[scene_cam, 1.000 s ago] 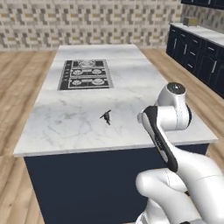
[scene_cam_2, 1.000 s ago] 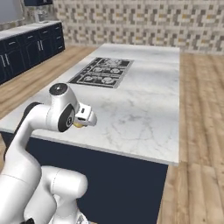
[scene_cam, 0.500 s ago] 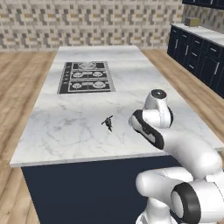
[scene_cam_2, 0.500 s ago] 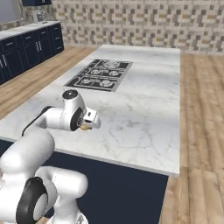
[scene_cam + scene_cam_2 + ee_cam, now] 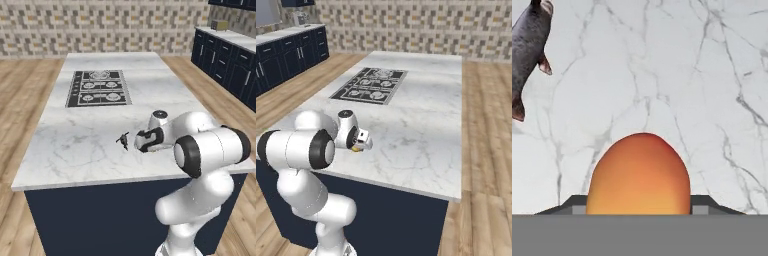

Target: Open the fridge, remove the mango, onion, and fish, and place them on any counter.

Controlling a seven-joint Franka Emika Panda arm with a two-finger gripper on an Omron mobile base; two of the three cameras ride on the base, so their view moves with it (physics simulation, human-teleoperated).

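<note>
Marble island counter [image 5: 80, 145], black cooktop [image 5: 98, 88] inset at far end. Mango [image 5: 639, 175], orange-yellow, clamped between the fingers of gripper [image 5: 140, 145], low over the near half of the stone. Fish [image 5: 122, 140] already lying on the counter just beside. Risk, as a judgement: mango rolling on release and knocking the fish, or heading for the near edge. Hand view alone giving the gap between mango and fish [image 5: 529, 52]; right base view catching only a yellow sliver [image 5: 356, 148] under the wrist, fish hidden.
</note>
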